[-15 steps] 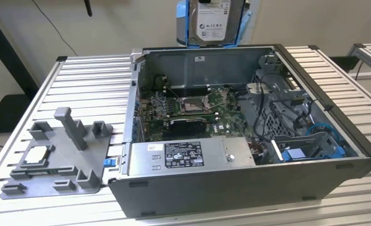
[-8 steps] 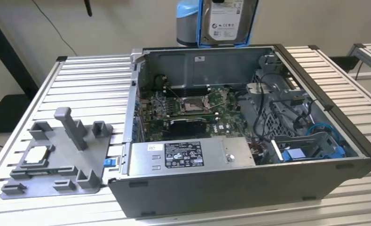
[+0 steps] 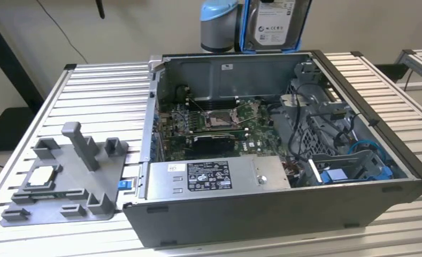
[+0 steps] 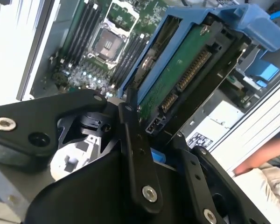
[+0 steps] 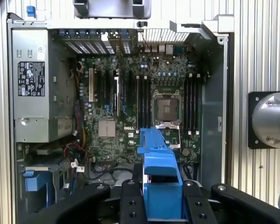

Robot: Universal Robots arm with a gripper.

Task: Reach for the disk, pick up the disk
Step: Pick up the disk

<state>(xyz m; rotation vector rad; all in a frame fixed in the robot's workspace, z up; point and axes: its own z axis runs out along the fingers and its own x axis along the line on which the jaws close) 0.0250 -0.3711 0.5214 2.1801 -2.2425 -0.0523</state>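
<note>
In the exterior view, the disk (image 3: 274,24) hangs upright above the far edge of the open computer case (image 3: 282,214), its silver face with a white label framed by a bright blue bracket. The case stands on a slatted table (image 3: 89,96), with a grey fixture (image 3: 68,176) near the table's edge at the exterior view's left.

In the second wrist view, the gripper (image 4: 151,140) pinches the disk (image 4: 177,79), whose green circuit board and connector show inside the blue frame.

In the first wrist view, the black fingers (image 5: 130,200) clamp the blue bracket (image 5: 159,177) above the motherboard (image 5: 130,107).
</note>
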